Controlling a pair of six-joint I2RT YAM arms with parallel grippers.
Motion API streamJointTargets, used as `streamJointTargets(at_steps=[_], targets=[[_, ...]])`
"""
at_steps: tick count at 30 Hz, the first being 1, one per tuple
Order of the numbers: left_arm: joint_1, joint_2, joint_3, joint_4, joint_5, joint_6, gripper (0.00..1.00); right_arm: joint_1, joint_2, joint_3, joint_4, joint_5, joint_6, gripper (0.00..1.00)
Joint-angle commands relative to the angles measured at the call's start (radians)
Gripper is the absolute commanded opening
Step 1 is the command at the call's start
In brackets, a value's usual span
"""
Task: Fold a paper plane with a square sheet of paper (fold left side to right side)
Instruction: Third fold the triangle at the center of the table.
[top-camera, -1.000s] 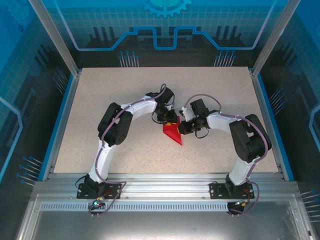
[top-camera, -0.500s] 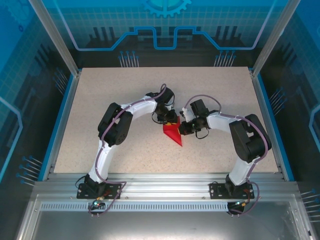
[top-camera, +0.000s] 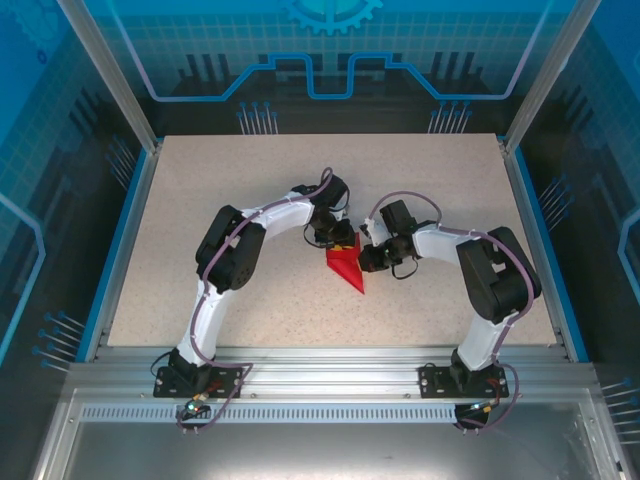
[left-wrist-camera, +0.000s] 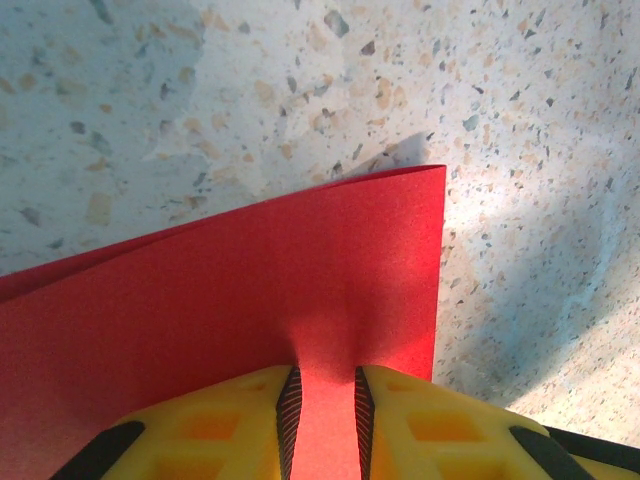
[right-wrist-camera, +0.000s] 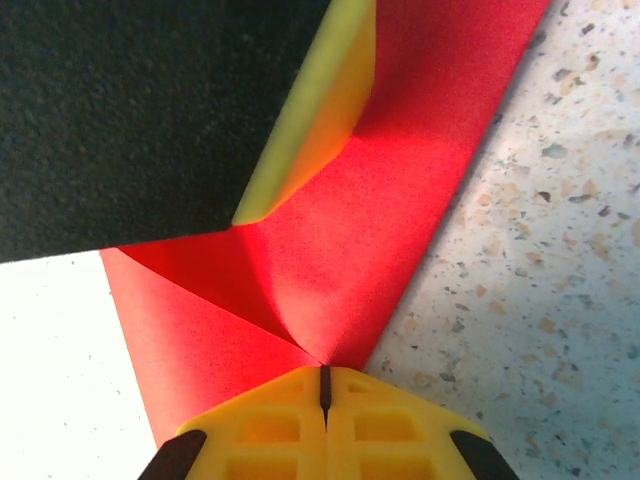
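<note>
**While both grippers meet at the red sheet, a fold is half made**

Because the square sheet of paper (top-camera: 347, 268) is already a small creased wedge, not a flat square, I judge the task to be partway through its folds. The sheet lies near the middle of the table (top-camera: 230, 180), between the two arms, its point aimed toward the near edge.

The left gripper (top-camera: 335, 238) is pressed on the far part of the sheet. In its wrist view, the left gripper (left-wrist-camera: 322, 405) has the red paper lying on the speckled surface beneath its parted jaws. The right gripper (top-camera: 362, 255) is fully closed. In its own view the right gripper (right-wrist-camera: 323, 385) has its tips just where two creases of the paper (right-wrist-camera: 320, 260) converge. Whether a sliver is caught there, I cannot tell.

The step in hand looks like holding the flap in place for the fold from left across to right. The next move probably calls for the right tips to pin the crease while the left lets go.
</note>
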Motion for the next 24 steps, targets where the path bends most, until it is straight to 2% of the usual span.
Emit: streamJointTargets(at_steps=[1, 13, 20, 24], targets=[[-0.021, 0.053, -0.007, -0.037, -0.025, 0.023, 0.27, -0.017, 0.024, -0.005, -0.029, 0.009, 0.009, 0.0], [-0.016, -0.001, 0.026, -0.055, 0.0, 0.028, 0.33, -0.005, 0.081, 0.041, -0.102, 0.026, 0.0, 0.0], [0.023, -0.102, 0.037, -0.071, 0.024, 0.021, 0.38, -0.002, 0.089, 0.048, -0.109, 0.029, -0.002, 0.0], [0.027, -0.177, -0.014, -0.062, 0.033, 0.009, 0.37, 0.002, 0.089, 0.051, -0.109, 0.03, -0.004, 0.0]])
